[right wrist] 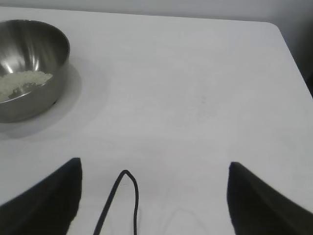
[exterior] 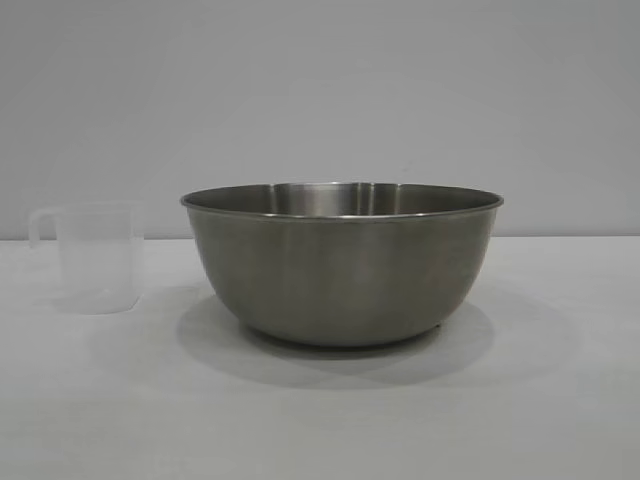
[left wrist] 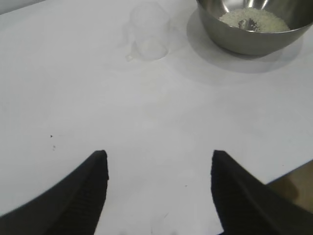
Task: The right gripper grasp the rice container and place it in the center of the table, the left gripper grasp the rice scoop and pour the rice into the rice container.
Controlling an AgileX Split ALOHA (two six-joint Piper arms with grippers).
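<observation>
White table: steel bowl, clear cup.

Brushed steel bowl, seemingly translucent-plastic scoop

One steel rice container stood on the one white table, with one clear rice scoop at its nine o'clock. One heap of rice lay inside the container. Two black grippers were there, the left gripper and right gripper, plus what seemed one thin black cable.
</observation>
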